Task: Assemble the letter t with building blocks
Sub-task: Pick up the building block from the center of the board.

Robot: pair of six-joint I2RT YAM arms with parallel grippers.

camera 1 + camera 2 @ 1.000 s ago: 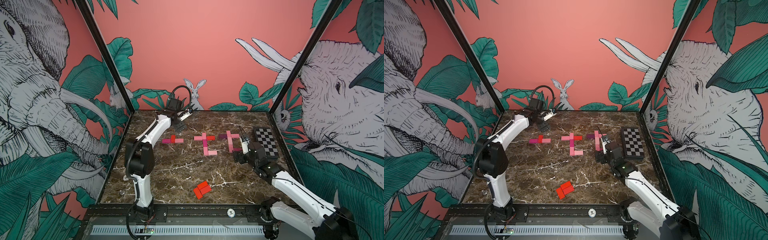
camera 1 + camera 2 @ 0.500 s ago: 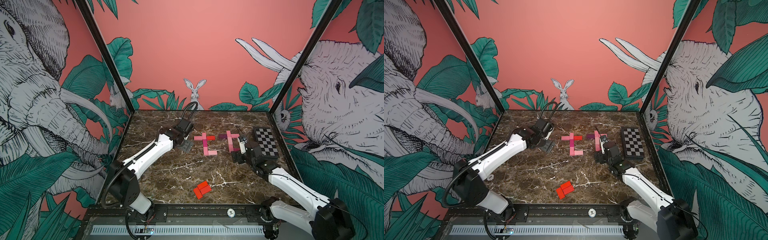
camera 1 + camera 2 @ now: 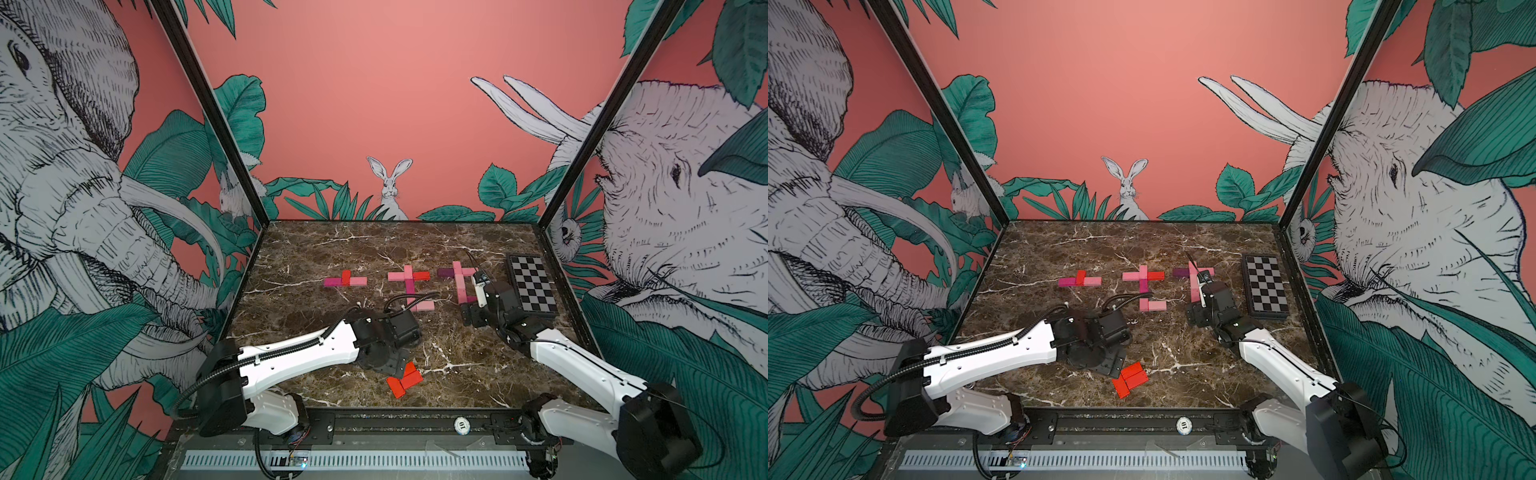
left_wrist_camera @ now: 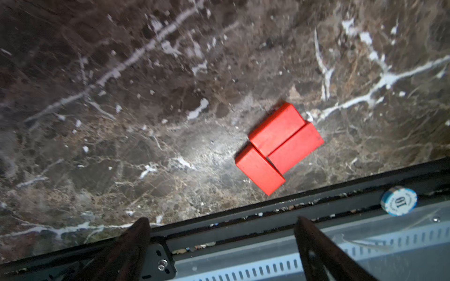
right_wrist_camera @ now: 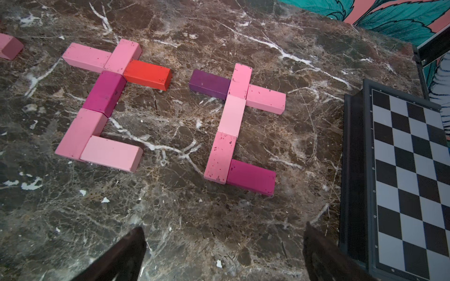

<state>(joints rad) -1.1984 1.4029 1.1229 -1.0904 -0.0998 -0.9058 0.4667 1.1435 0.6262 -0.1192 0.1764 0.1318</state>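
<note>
Three loose red building blocks lie touching near the table's front edge. My left gripper is open and empty, and hangs just beside them. Farther back lie three groups: a short row of magenta, red and pink blocks, a pink, magenta and red t shape, and a pink, purple and magenta t shape. My right gripper is open and empty above bare marble, near the foot of the right t shape.
A black-and-white checkered board lies at the right edge, close beside my right arm. A round chip marked 10 sits on the front rail. Walls close the table on three sides.
My left arm has swung from the back left of the table to the front, over the red blocks. My right arm has shifted only slightly.
</note>
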